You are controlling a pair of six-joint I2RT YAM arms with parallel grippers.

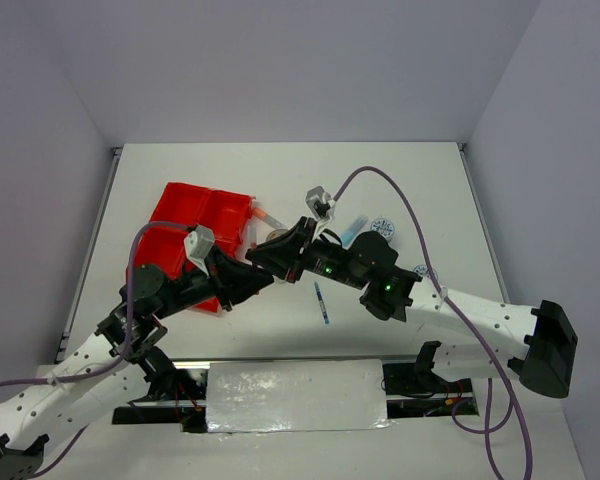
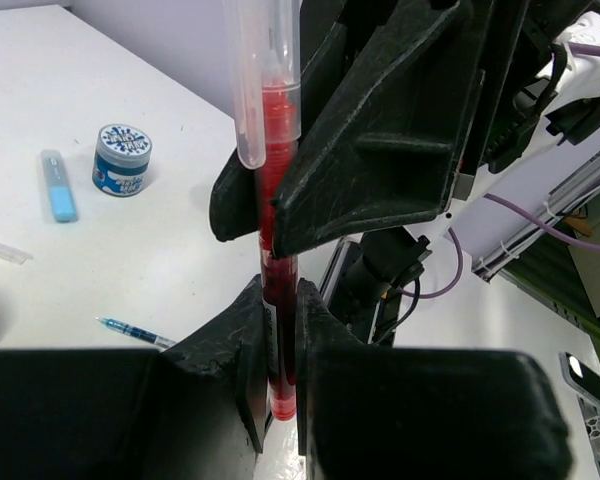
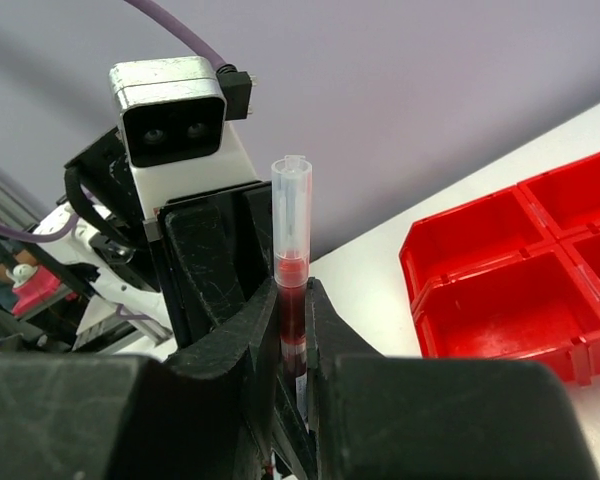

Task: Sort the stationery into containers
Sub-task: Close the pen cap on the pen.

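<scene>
Left gripper against right gripper from above, tip to tip just beside the red tray; counted one tray of four compartments, one blue pen, one light-blue stick, two blue-white round tubs for certain. Through the left wrist, found both pairs of jaws clamped on one red pen, held clear of the table, with one tub, one stick, one blue pen lying beyond. Through the right wrist, saw the same double clamp near the tray; judged a bent pen likely from pulling away under a double grip, a dropped one from releasing both grips together.
</scene>
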